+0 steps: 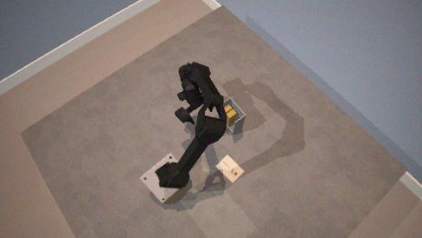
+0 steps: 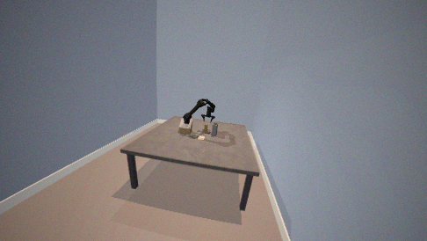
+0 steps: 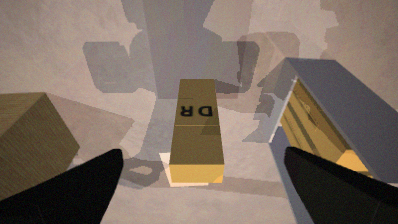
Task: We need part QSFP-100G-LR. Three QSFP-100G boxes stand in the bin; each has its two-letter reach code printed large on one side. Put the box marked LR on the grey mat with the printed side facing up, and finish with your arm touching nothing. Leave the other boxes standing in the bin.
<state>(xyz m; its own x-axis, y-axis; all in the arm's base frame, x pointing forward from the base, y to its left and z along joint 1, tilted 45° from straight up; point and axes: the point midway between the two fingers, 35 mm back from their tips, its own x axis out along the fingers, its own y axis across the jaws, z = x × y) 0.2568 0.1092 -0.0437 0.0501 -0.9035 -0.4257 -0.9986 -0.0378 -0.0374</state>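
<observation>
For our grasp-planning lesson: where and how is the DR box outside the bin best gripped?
Probably from above, near its top, pinching the two sides flanking the print: the DR box stands upright, slim between those sides.

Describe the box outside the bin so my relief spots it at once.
On the table, find the open grey bin. Beside it, below the open gripper, stands a narrow yellow-brown box with large black letters. Unlike the boxes in the bin, it stands outside.
</observation>
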